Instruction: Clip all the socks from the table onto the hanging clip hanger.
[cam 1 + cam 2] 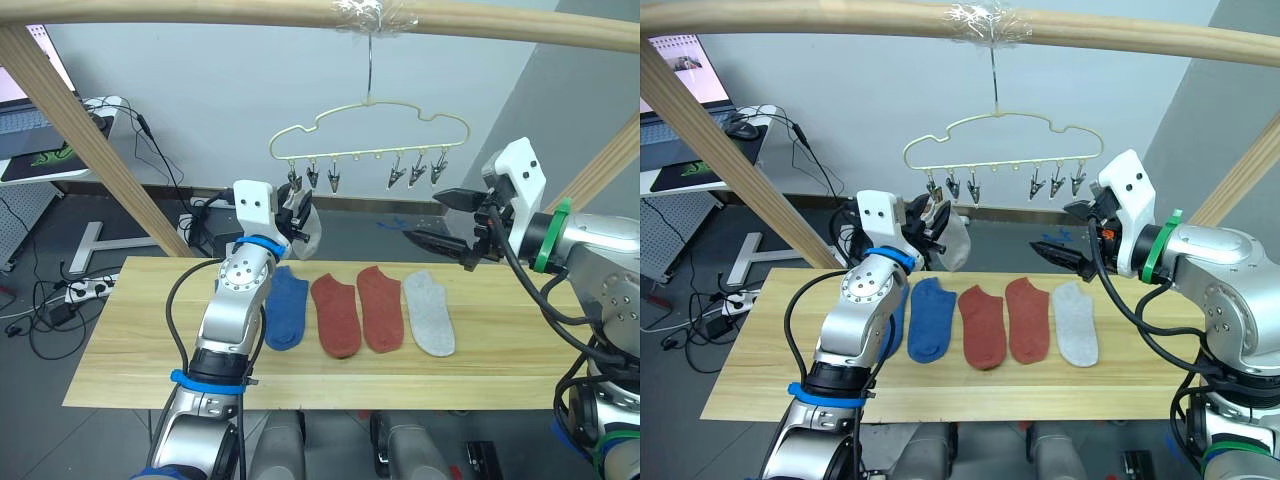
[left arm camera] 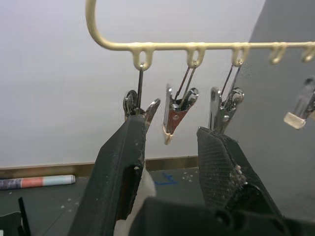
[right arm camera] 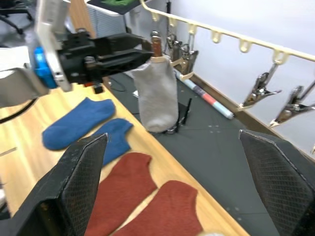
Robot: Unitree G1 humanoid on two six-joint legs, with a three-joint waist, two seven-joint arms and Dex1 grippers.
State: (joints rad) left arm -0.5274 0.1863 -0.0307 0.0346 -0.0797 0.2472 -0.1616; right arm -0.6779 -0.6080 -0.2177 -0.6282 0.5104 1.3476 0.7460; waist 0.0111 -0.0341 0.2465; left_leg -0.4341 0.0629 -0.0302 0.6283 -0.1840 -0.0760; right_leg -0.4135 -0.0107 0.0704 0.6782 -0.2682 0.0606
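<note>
The pale-yellow clip hanger point(image 1: 370, 125) hangs from a pole above the table point(image 1: 130, 340), with several metal clips along its lower bar. A light grey sock point(image 3: 157, 93) hangs at the leftmost clip. My left gripper point(image 2: 173, 127) is raised there, its fingers apart beside the sock's top edge. Flat on the table lie a blue sock point(image 1: 287, 308), two rust-red socks point(image 1: 336, 315) point(image 1: 381, 308) and a grey sock point(image 1: 430, 312). A second blue sock point(image 3: 69, 128) lies partly behind my left arm. My right gripper point(image 1: 445, 220) hovers open and empty above the table's far right edge.
A horizontal wooden pole point(image 1: 200, 12) carries the hanger, and slanting poles point(image 1: 90, 130) point(image 1: 600, 170) stand at the left and right. A desk with a laptop point(image 1: 30, 130) is at the back left. Cables point(image 1: 60, 290) lie on the floor.
</note>
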